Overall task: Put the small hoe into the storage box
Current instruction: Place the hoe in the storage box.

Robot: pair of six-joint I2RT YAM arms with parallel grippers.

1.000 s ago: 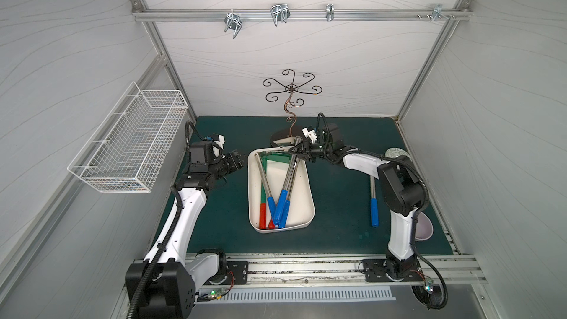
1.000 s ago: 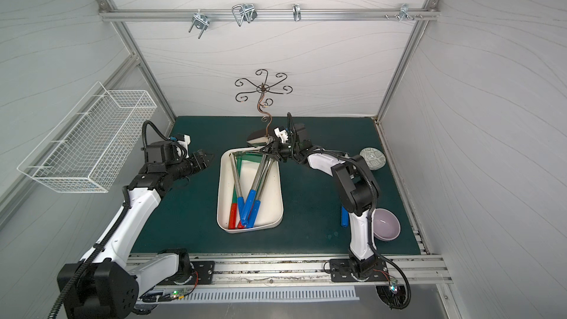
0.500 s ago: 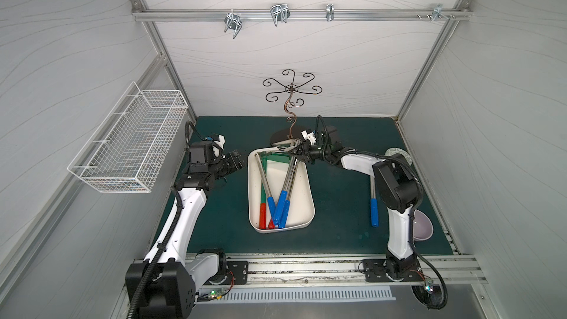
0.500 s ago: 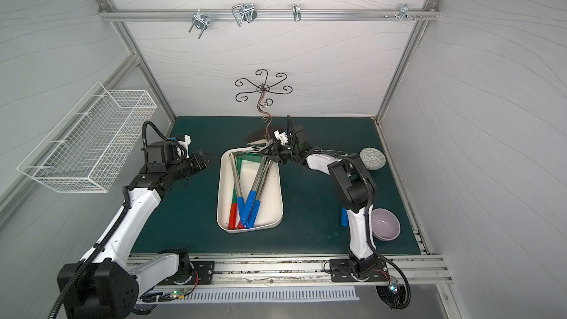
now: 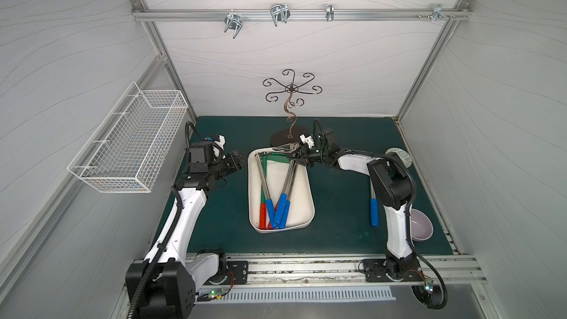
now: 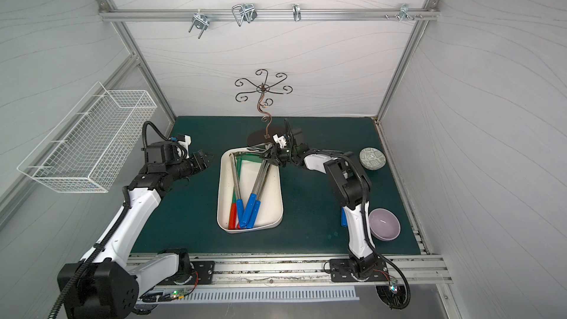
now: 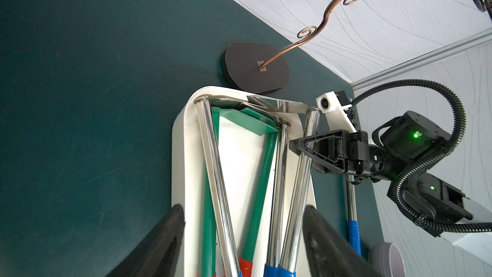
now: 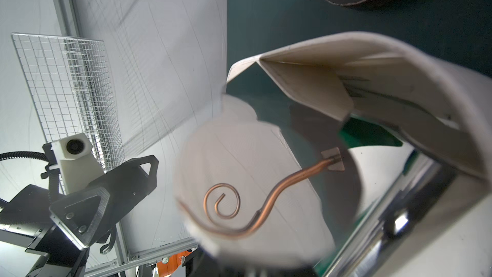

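Two grippers are in view; only one is engaged. The right gripper (image 7: 299, 146) has its jaws pressed together on the chrome shaft of the small hoe (image 7: 298, 187), just below the head, at the far end of the storage box (image 5: 302, 201). The small hoe lies with its blue grip among the other handles at the near end of the box. Its shaft slants along the box floor and its polished head is at the far rim. Whether the head rests on that rim or hangs just above it cannot be told. The left gripper (image 5: 242, 161) has its jaws spread, holds nothing, and hovers just beside the box's left wall.

Judged stage: placement nearly complete; release and withdrawal not yet done.

Fault conditions:
1. Head left on the rim. Cause: release before the head is inside the wall. The hoe could rock or tip out onto the counter (image 5: 337, 197).
2. Rotation in the grip. Cause: a smooth round shaft pinched near one end.
3. Neighbour disturbed. Cause: a second chrome shaft (image 7: 278, 182) lies close alongside, and opening or retreating jaws may drag it.
4. Box shift. Cause: a sideways push on a light tray. The stand base (image 5: 285, 141) lies just beyond the far rim.
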